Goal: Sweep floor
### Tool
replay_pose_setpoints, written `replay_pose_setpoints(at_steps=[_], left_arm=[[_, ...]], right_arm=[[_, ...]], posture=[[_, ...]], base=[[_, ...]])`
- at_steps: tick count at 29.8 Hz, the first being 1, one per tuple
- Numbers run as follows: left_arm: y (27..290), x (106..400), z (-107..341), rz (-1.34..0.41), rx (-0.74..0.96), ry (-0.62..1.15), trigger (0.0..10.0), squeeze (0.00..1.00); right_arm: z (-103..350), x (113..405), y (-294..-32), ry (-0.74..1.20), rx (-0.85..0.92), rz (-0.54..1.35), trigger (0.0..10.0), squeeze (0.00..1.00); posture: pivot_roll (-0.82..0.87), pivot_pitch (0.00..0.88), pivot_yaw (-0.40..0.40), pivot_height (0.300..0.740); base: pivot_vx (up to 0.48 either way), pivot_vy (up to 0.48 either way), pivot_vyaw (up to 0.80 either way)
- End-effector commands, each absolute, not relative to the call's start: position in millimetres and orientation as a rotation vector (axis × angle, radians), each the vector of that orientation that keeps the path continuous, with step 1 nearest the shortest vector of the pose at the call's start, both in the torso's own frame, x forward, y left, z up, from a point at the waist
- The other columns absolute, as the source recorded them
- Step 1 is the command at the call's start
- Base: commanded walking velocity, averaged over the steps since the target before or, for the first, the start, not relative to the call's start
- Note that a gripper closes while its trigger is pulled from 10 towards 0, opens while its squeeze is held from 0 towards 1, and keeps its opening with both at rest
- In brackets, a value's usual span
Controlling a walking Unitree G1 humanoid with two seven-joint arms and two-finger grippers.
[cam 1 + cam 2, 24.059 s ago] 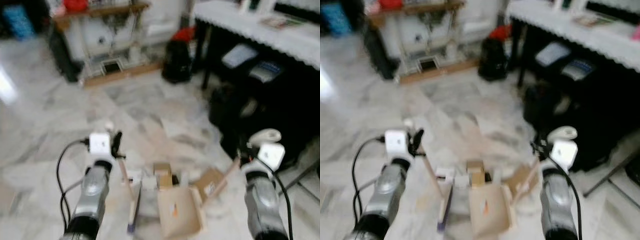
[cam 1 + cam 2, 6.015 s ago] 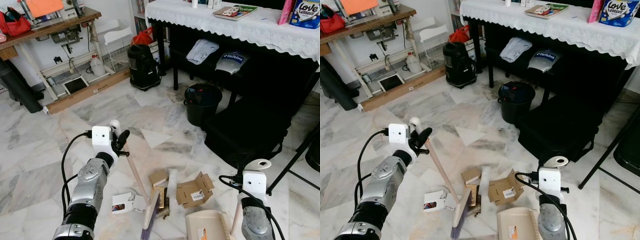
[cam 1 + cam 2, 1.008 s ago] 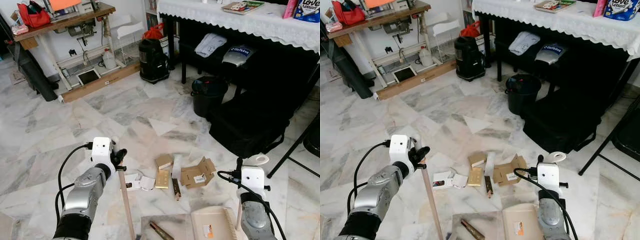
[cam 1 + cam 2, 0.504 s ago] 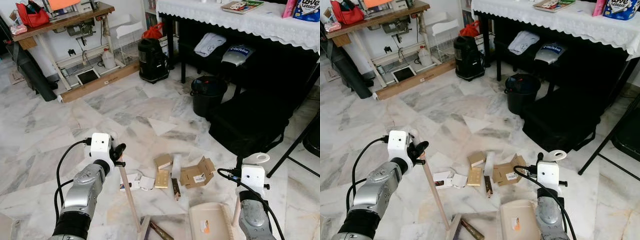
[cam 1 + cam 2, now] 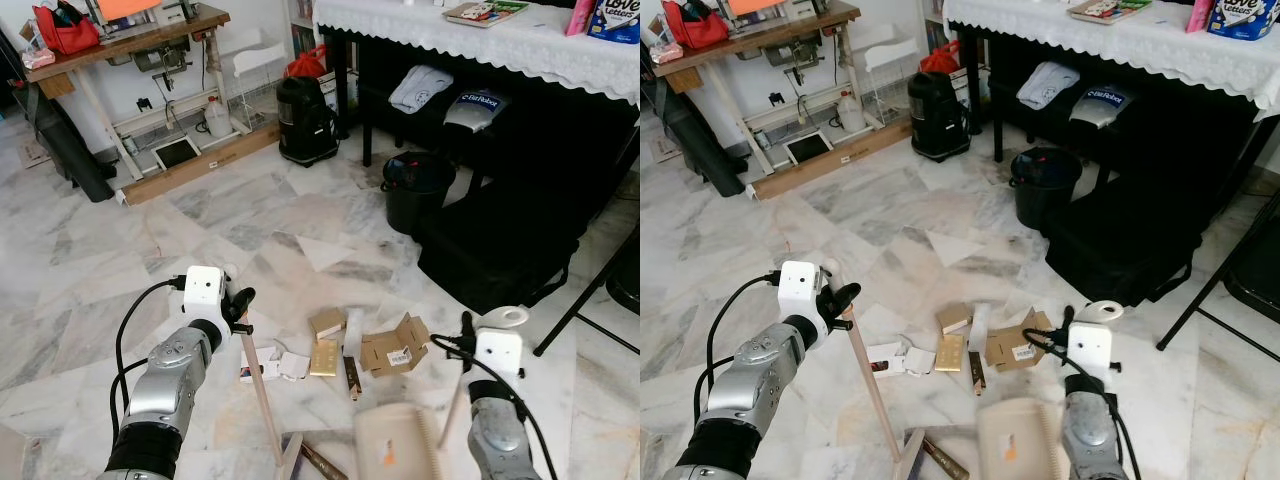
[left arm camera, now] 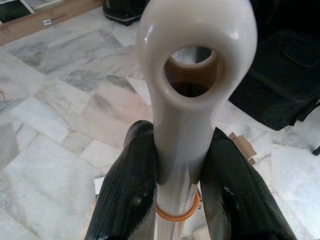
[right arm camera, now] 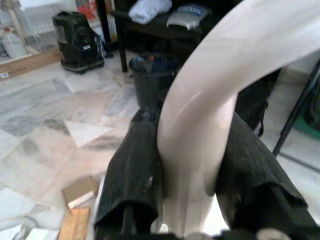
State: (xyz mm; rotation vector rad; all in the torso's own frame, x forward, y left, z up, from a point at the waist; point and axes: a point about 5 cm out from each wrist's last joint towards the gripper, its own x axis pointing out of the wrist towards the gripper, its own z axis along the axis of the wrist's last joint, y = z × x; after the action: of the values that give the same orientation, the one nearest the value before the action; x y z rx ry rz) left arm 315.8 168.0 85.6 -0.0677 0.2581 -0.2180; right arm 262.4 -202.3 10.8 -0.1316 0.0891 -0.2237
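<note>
**Broom and dustpan both in hand, litter lying between them**

Broom (image 5: 262, 400) is held near the top of its pale wooden handle by the left gripper (image 6: 175, 165); in the left wrist view both black fingers (image 6: 131, 190) are pressed against the white hanging-loop cap, so we record a firm grasp. The shaft slopes down and toward the robot's right, with the head at the bottom edge of the left eye view, near the robot's feet. We judge the high grip is chosen for reach and leverage when dragging the head across the marble floor (image 5: 120, 250).

The right gripper (image 7: 187, 165) is clenched on the curved pale handle of the dustpan (image 5: 395, 445), which hangs low and blurred beside the right arm, presumably readied to receive debris.

The litter lies ahead of both tools: small cardboard boxes (image 5: 395, 345), a tan packet (image 5: 325, 357) and white scraps (image 5: 280, 365), grouped between the two arms. A brown stick-like item (image 5: 320, 462) lies just beside the broom head. A black bin (image 5: 415, 190) stands well apart, beyond the litter.
</note>
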Motion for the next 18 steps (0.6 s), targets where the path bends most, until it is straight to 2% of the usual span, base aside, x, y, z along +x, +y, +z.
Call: replay_pose_setpoints(at_steps=[1,12,18], left_arm=[[173,316,90,-0.219,-0.045,0.256,10.0,0.0],[170,313,92,-0.267,-0.037,0.311,10.0,0.0],[152,310,96,-0.355,-0.185,0.39,10.0,0.0]], right_arm=[[9,262,-202,0.107,-0.114,-0.239,10.0,0.0],[3,259,-203,0.145,-0.159,-0.221,10.0,0.0],[-3,255,-207,0.189,-0.174,-0.222,10.0,0.0]], posture=[[0.0,0.0,0.115,0.74],[0.0,0.0,0.12,0.74],[0.01,0.0,0.121,0.74]], base=[[0.0,0.0,0.0],[0.0,0.0,0.0],[0.0,0.0,0.0]])
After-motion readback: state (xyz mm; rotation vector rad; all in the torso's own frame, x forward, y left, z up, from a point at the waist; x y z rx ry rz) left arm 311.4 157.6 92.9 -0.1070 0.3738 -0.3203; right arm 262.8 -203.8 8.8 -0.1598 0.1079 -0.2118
